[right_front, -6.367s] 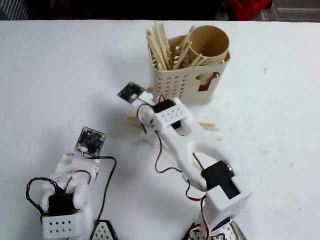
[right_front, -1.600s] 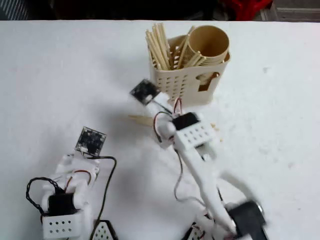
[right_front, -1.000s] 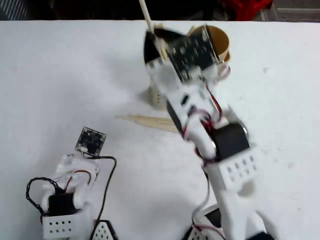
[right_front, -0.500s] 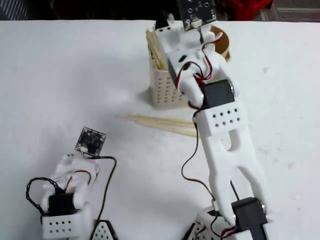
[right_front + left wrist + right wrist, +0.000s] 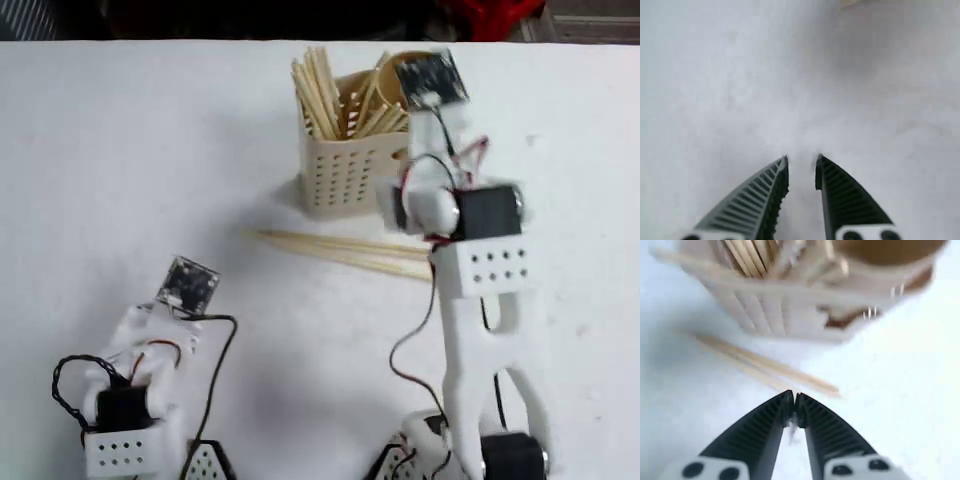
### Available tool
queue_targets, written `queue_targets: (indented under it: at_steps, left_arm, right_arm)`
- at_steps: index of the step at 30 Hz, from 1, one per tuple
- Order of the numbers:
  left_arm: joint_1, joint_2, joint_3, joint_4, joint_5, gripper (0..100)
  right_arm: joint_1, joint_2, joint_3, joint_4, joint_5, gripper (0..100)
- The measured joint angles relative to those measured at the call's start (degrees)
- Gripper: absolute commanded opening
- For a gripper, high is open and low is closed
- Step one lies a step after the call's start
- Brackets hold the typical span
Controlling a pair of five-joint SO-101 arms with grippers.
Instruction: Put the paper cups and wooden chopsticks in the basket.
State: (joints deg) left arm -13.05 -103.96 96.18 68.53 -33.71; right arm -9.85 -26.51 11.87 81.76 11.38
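Observation:
A cream perforated basket [image 5: 345, 175] stands at the back of the white table with a bunch of wooden chopsticks [image 5: 320, 85] upright in it. In the right wrist view the basket [image 5: 790, 310] also holds a brown paper cup [image 5: 885, 250]. A few loose chopsticks [image 5: 335, 247] lie flat on the table just in front of the basket. My right gripper [image 5: 793, 400] hangs shut and empty above the table near those loose chopsticks [image 5: 765, 365]. My right arm [image 5: 480, 260] stands just right of the basket. My left gripper [image 5: 801, 160] points at bare table, fingers slightly apart, holding nothing.
My left arm [image 5: 130, 390] is folded at the near left corner, far from the basket. The table's far edge runs just behind the basket, with dark clutter beyond it. White tabletop stretches to the left and right of the basket.
My right arm has drawn back from above the basket to its right side. The chopstick it held up a second ago is gone from its fingers. My left arm has barely shifted.

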Motion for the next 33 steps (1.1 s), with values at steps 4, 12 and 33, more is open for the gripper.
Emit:
queue_targets:
  at_steps: [4,12,33]
  left_arm:
    - [-0.5,0.0,-4.5,0.4,-2.5,11]
    - [0.9,1.0,-15.3,6.4,-9.5,11]
    - [39.4,75.3,-63.2,8.4,-8.4,11]
  right_arm:
    - [5.0,-10.8,18.8,-6.9,3.3,1.7]
    - [11.6,-36.5,49.9,-10.2,11.9,1.8]
    - [28.7,-63.3,78.2,-15.2,17.9,1.8]
